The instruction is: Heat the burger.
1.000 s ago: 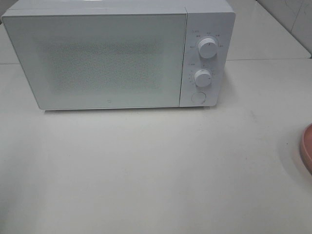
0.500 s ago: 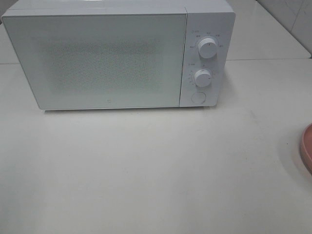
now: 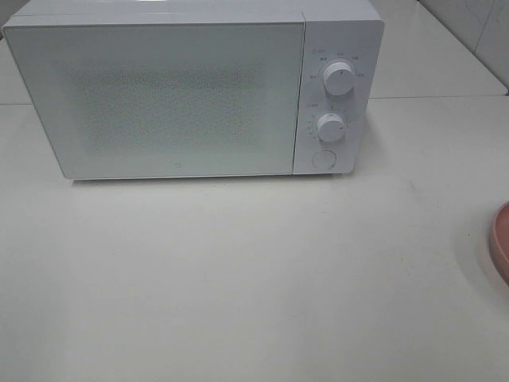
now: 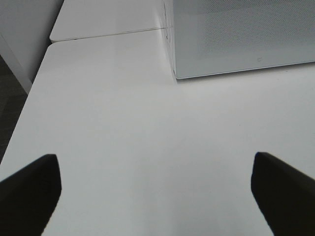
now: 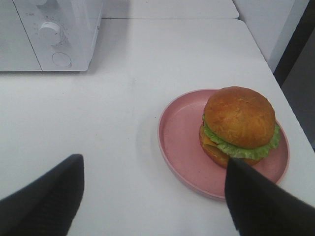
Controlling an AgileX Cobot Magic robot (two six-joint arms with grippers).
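The burger [image 5: 239,125], with a golden-brown bun, green lettuce and yellow cheese, stands on a pink plate [image 5: 182,142] in the right wrist view. My right gripper [image 5: 152,196] hovers open just short of the plate, its dark fingers [image 5: 47,196] spread wide with nothing between them. In the exterior high view only the plate's rim [image 3: 501,239] shows at the right edge; the burger is out of that view. A white microwave [image 3: 191,87] stands at the back with its door closed. My left gripper [image 4: 155,191] is open over bare table, short of the microwave's left corner [image 4: 236,39].
The microwave has two round knobs [image 3: 339,79] and a round button [image 3: 323,159] on its right panel. The white table [image 3: 238,278] ends close to the right of the plate in the right wrist view, and on the far left in the left wrist view.
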